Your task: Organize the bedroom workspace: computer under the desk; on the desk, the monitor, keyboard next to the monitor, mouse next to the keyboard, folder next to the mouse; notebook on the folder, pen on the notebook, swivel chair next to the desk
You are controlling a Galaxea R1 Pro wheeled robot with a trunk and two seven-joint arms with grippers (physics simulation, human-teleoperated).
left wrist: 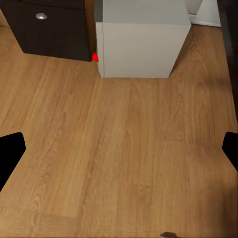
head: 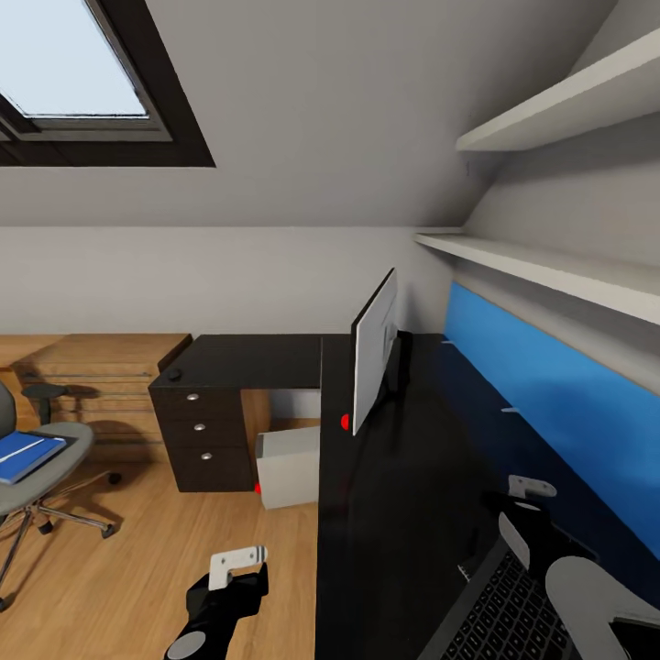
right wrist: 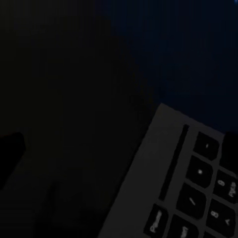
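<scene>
Glossy black desk [head: 403, 513], frame centre: keyboard [head: 513, 610] lower right under right gripper [head: 530, 513], grip indiscernible; left gripper [head: 240, 561] open, empty; mouse next

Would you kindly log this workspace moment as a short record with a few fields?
monitor: upright on the desk, seen edge-on
desk: glossy black top, drawer unit at its far end
keyboard: on the desk at the near edge, by the right arm
computer: on the floor under the desk, beside the drawers
folder: blue, lying on the swivel chair seat
swivel chair: away from the desk, on the wood floor
left hand: over bare floor, fingers apart, holding nothing
right hand: over the desk above the keyboard, state unclear
</scene>
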